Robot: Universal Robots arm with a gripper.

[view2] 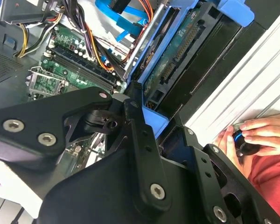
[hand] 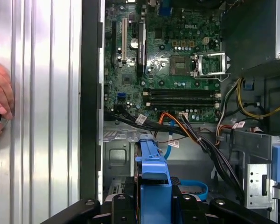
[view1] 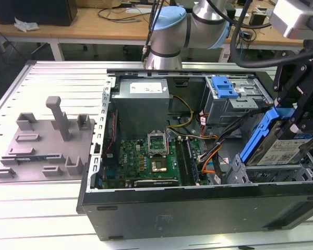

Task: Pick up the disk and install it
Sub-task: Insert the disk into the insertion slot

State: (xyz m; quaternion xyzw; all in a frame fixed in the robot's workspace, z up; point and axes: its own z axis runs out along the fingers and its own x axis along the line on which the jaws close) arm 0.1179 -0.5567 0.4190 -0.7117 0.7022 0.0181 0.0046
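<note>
Silver, blue-railed rectangular disk was clamped by the black fingers at its rail edges. It was judged stiff, dense and shock-fragile.

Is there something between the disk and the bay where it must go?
Nothing visible. The gripper holds the disk tilted just above the grey bay; the cables run beside it, toward the exterior view's left.

The disk is silver, with a white-and-blue label and bright blue rails. The hand is matte black. The motherboard is green, beside orange cables. The case is black and the power supply is grey. The tabletop is silver with lengthwise ribs, and the fixture is plain grey.
</note>
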